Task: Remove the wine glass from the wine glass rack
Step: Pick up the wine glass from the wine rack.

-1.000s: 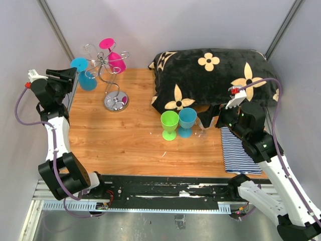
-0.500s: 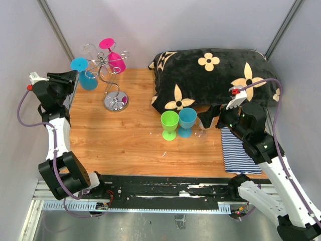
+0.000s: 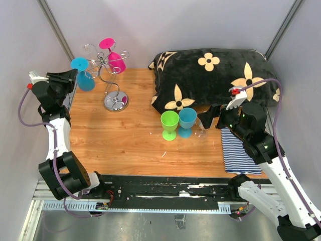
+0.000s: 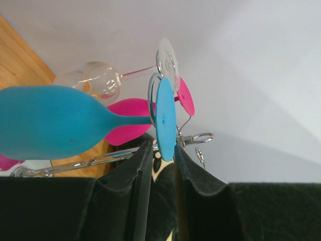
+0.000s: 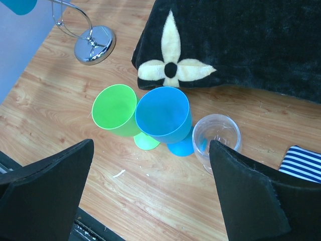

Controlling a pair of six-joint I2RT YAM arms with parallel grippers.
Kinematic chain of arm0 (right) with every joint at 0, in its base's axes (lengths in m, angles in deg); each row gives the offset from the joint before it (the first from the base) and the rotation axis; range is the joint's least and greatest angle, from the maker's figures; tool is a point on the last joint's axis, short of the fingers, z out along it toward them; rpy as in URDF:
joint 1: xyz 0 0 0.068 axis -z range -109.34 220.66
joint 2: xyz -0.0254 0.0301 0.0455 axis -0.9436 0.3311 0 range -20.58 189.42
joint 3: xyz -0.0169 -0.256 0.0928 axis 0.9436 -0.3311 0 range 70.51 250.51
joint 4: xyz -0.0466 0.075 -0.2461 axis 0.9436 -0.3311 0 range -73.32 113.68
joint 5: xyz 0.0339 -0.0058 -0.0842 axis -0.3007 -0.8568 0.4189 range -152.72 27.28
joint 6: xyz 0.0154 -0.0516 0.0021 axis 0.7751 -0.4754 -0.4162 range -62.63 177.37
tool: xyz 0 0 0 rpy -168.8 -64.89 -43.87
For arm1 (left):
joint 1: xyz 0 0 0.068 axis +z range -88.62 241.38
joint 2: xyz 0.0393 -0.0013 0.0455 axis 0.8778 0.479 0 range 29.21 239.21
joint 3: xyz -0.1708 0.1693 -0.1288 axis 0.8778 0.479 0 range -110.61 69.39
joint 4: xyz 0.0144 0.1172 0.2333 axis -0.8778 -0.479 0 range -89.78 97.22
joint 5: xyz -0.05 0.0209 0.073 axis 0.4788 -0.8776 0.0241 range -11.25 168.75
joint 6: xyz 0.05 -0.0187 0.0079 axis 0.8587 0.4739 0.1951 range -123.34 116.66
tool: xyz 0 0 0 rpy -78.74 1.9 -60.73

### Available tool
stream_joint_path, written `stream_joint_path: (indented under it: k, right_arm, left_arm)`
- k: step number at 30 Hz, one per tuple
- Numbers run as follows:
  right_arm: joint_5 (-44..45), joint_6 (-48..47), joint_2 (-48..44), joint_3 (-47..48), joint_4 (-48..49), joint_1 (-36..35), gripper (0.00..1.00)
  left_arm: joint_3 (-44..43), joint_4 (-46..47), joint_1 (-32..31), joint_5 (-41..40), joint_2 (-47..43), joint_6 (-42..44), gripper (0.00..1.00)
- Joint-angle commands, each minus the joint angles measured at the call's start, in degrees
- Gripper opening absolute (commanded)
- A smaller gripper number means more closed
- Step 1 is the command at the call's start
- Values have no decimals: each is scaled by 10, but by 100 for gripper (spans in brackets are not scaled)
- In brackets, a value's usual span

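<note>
My left pincer [image 4: 163, 148] is at the blue glass [image 4: 55, 120], which hangs bowl-down on the rack [image 3: 116, 102] at the far left of the table [image 3: 125, 145]. My fingers closely flank its foot disc, but I cannot tell whether they pinch it. My right pincer [image 5: 151, 145] gapes wide, holding nothing, near the clear glass standing on the table.

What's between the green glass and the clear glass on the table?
A blue glass stands between the green glass and the clear glass; the right wrist view shows it.
</note>
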Motion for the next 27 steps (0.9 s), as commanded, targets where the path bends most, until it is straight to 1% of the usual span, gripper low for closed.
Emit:
stream_joint_path:
  k: [1, 3, 6, 8, 16, 18, 19, 25, 27]
  right_arm:
    - [-4, 12, -9, 23, -12, 10, 98]
    - [5, 18, -18, 17, -10, 10, 98]
    - [10, 25, -28, 8, -10, 10, 98]
    - [11, 26, -31, 4, -10, 10, 98]
    - [14, 24, -29, 10, -18, 10, 98]
    - [16, 24, -29, 10, -18, 10, 98]
    - [16, 24, -30, 8, -18, 10, 98]
    - [14, 24, -27, 17, -27, 10, 98]
    - [18, 23, -29, 22, -37, 10, 98]
  left_arm:
    - [14, 47, 0, 23, -1, -21, 27]
    - [19, 62, 0, 27, 3, -31, 25]
    - [19, 63, 0, 28, 6, -30, 23]
    - [20, 65, 0, 28, 7, -31, 19]
    - [26, 67, 0, 20, 7, -39, 17]
    - [30, 65, 0, 16, 6, -47, 9]
    - [31, 64, 0, 13, 4, -50, 8]
    - [33, 50, 0, 2, -13, -49, 7]
    - [32, 46, 0, -2, -18, -49, 12]
